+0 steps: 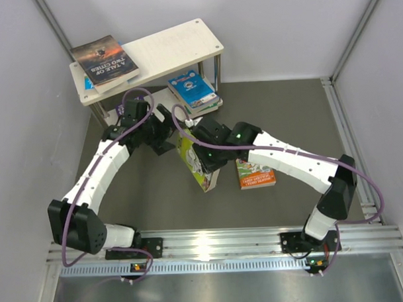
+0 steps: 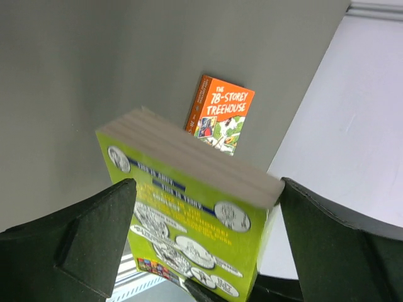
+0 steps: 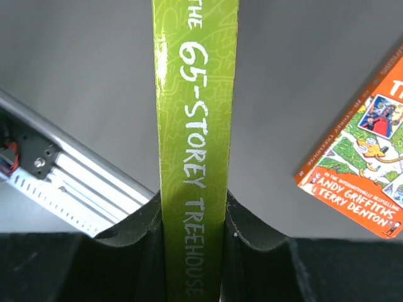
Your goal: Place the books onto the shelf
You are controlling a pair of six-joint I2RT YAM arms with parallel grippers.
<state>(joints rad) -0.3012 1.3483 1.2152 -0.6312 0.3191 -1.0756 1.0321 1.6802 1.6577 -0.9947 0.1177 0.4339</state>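
Observation:
A lime-green "65-Storey Treehouse" book (image 1: 201,165) stands on edge above the table. My right gripper (image 1: 205,149) is shut on its spine (image 3: 195,94), one finger on each cover. My left gripper (image 1: 166,135) is open. Its fingers (image 2: 94,242) stand wide on either side of the same book (image 2: 195,214); I cannot tell whether they touch it. An orange "78-Storey Treehouse" book (image 1: 255,173) lies flat on the table to the right. The shelf (image 1: 178,46) stands at the back left, with a dark "Tale of Two Cities" book (image 1: 105,59) on its top board. A blue-topped stack (image 1: 194,90) lies on the lower board.
Grey walls close in the table on the left, back and right. An aluminium rail (image 1: 218,243) with both arm bases runs along the near edge. The orange book (image 3: 359,170) lies just right of the held book.

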